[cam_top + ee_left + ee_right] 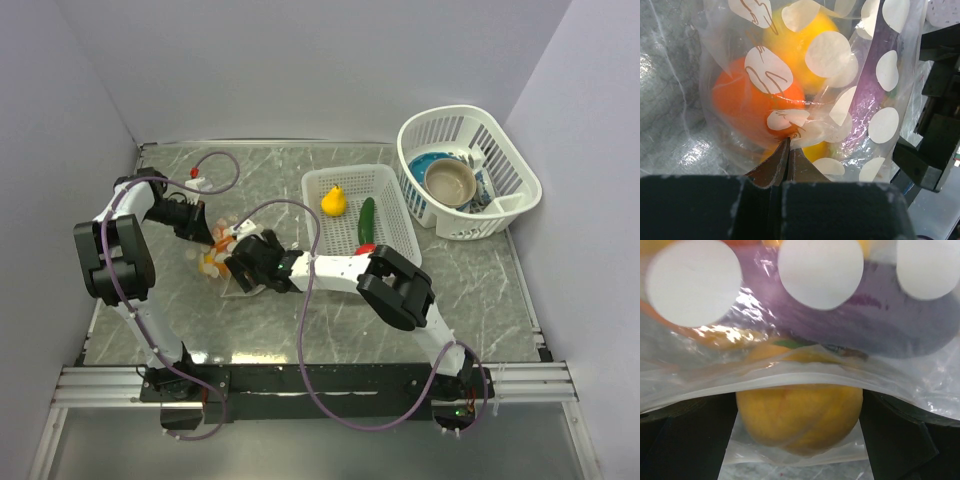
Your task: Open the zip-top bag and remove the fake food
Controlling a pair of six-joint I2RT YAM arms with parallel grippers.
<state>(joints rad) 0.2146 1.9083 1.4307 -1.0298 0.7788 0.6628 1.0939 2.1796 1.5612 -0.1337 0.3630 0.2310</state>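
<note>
From above, a grey-green marbled table (pixel 450 285) sits between pale, plain walls (pixel 300 60), with a metal rail (pixel 320 385) along its near edge. The bag (pixel 218 264) lies left of the table's centre, with both arms meeting over it. The left gripper (pixel 205 232) is at its far side and the right gripper (pixel 243 262) at its right side. A flat basket (pixel 344 171) behind the centre holds a pear (pixel 333 200), a cucumber (pixel 367 218) and a red fruit (pixel 365 247). A round basket (pixel 520 170) in the far right corner holds a bowl (pixel 450 180) and a blue dish (pixel 418 165).

In the left wrist view, the left gripper (pixel 786 147) has its fingers pressed together, pinching a fold of the bag (pixel 827 50). Inside the film are an orange fruit (pixel 740 100), a yellow fruit (pixel 790 45) and a purple piece (pixel 867 75). Shiny marbled table (pixel 670 100) shows on the left.

In the right wrist view, the right gripper (pixel 799 405) has its jaws wide apart. The fingers (pixel 685 440) flank a yellow-orange fruit (pixel 799 415) at the bag's (pixel 820 270) lip. The fruit nearly fills the gap, and whether the pads press on it cannot be told. The purple piece (pixel 890 325) lies behind it, inside the bag.
</note>
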